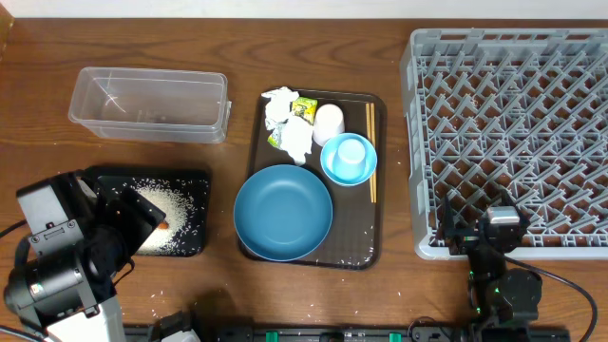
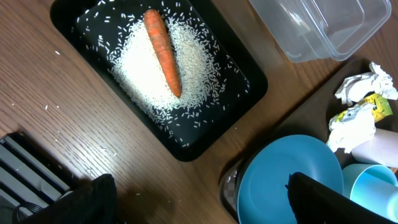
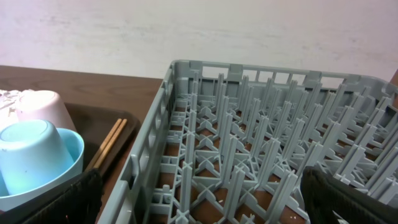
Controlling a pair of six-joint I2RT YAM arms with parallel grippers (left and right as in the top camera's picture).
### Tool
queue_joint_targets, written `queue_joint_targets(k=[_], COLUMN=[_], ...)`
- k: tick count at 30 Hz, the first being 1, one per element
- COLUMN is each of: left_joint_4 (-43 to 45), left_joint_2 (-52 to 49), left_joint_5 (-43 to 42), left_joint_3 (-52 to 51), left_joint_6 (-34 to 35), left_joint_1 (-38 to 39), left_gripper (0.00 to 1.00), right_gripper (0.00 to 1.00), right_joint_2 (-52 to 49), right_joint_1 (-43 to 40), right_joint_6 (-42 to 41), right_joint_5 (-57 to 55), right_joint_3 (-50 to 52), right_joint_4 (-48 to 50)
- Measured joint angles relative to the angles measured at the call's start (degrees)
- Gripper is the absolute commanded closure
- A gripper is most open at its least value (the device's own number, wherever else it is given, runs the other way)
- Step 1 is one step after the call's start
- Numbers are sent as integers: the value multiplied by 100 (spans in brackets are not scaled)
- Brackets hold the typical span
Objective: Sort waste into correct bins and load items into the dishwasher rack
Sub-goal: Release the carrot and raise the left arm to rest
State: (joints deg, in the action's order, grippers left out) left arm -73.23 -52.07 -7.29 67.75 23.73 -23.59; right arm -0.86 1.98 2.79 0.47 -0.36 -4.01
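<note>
Carrot (image 2: 163, 51) lies across the rice (image 2: 138, 61) in the black tray (image 2: 244, 76), my left claw (image 2: 199, 186) hangs released above it, right claw (image 3: 202, 183) gaping empty by the grey rack (image 3: 249, 124).

Our two arms, black and grey

Our left arm (image 1: 57, 275) carries a pale grey block above round black joint housings. Our right arm (image 1: 499, 280) is black, with small green lights and a thin black cable looping off. Our fingers (image 2: 323, 199) are matte black.
</note>
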Motion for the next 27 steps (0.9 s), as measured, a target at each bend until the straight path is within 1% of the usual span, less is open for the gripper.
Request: queue_joint_targets(k=[6, 21, 25, 27], left_joint_4=[-2, -2, -2, -2], left_joint_2=[0, 0, 0, 0], left_joint_5=[2, 4, 4, 4], left_joint_3=[0, 0, 0, 0], left_joint_6=[0, 0, 0, 0], left_joint_1=[0, 0, 0, 0], left_gripper=[6, 5, 5, 5], right_gripper=[1, 1, 1, 1], right_joint_2=[0, 0, 0, 0], right_joint_1=[0, 0, 0, 0], right_joint_6=[0, -9, -334, -715], right_joint_5=[0, 28, 651, 1281], right_joint_3=[0, 0, 0, 0], right_joint_4=[0, 42, 133, 181])
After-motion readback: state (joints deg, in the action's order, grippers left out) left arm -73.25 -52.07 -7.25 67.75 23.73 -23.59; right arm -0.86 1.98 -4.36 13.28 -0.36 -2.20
